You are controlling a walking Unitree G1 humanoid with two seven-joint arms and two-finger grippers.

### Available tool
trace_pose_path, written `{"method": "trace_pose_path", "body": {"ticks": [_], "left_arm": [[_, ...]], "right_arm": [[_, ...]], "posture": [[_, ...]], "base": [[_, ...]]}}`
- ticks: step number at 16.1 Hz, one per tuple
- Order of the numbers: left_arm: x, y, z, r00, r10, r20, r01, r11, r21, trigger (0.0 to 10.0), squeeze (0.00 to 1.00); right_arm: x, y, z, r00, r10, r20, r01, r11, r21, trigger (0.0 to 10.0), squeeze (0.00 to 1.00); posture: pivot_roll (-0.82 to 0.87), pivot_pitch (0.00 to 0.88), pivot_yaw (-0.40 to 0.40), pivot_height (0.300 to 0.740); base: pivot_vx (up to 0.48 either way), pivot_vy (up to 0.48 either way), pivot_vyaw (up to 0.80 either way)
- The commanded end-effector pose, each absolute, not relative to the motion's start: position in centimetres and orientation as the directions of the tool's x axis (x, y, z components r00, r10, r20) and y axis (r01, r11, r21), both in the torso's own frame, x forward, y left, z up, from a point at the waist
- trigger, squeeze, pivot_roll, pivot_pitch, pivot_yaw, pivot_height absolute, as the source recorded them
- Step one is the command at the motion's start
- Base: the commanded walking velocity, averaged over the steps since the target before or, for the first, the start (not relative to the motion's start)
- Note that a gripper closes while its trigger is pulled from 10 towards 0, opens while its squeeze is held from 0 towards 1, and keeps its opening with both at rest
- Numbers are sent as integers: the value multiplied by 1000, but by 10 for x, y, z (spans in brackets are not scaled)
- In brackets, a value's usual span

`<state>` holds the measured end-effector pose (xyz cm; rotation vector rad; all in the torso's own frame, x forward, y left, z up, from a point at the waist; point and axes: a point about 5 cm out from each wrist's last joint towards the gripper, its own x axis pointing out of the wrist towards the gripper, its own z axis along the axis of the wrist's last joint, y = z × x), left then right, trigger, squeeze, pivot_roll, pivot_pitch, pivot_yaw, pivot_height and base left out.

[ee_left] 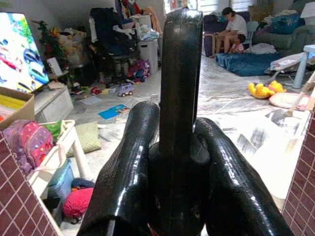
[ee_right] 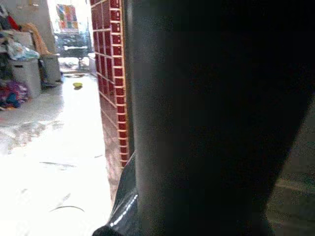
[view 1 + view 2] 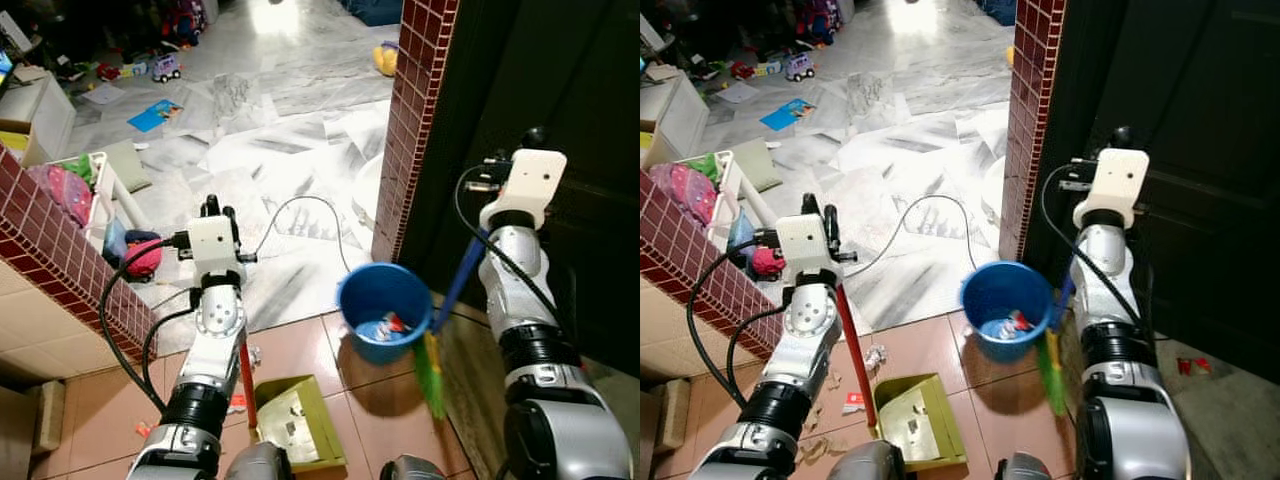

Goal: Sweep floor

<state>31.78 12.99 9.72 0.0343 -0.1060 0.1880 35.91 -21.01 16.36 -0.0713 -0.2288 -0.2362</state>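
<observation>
The left gripper (image 1: 172, 162) has its jaws closed around the dark top of the red dustpan handle (image 3: 852, 345), which runs down to the green dustpan (image 3: 915, 420) standing on the terracotta floor tiles (image 3: 940, 355) with paper scraps (image 3: 872, 357) beside it. The right gripper (image 3: 530, 140) is raised by the dark door (image 3: 580, 90); its jaws are closed around the blue broom handle. The blue-handled broom (image 3: 455, 285) slants beneath that arm, its green bristles (image 3: 430, 375) just beside the blue bucket (image 3: 385, 310), which holds litter.
</observation>
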Motion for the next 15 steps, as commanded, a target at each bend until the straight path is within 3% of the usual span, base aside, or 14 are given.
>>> {"method": "trace_pose_path", "body": {"ticks": [1,7,11,14,15], "left_arm": [[320,132,102,976,178,125,-184,982,36,10000,0],[322,130,103,977,173,126,-179,983,36,10000,0],[321,132,102,979,169,115,-173,984,32,10000,0],[320,131,104,980,156,120,-161,987,28,10000,0],[319,132,104,980,154,123,-159,987,31,10000,0]], "right_arm": [[365,-200,180,936,-199,291,195,980,44,10000,0],[363,-206,178,936,-202,289,217,976,-20,10000,0],[346,-214,151,952,-227,204,251,962,-104,10000,0],[323,-193,99,990,-140,-8,138,982,-127,10000,0],[311,-175,76,991,-53,-124,40,994,-105,10000,0]], "posture": [[-57,0,60,740],[-56,0,60,740],[-55,0,55,740],[-51,0,55,740],[-50,0,56,740]], "base": [[0,0,0],[0,0,0],[0,0,0],[0,0,0],[0,0,0]]}}
